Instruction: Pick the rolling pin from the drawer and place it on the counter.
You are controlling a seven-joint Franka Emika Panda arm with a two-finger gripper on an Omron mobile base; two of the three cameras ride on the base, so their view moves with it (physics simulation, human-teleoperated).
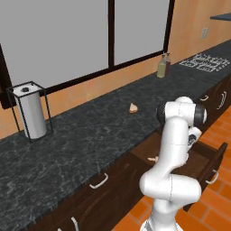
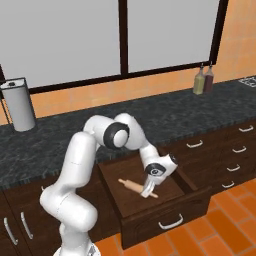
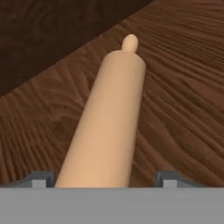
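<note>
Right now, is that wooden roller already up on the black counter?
No, the rolling pin lies inside the open drawer, below the counter.

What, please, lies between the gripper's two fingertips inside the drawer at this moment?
The rolling pin: the hand view shows its body running between the fingertips, lying on the drawer floor.

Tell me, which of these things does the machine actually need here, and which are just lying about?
Part of the job:
- rolling pin, lying in the open drawer
- gripper, down at the pin, fingers either side of it
- counter, where the pin must go

Just lying about:
- paper towel roll in its wire stand
- two bottles
- small tan wedge
</note>
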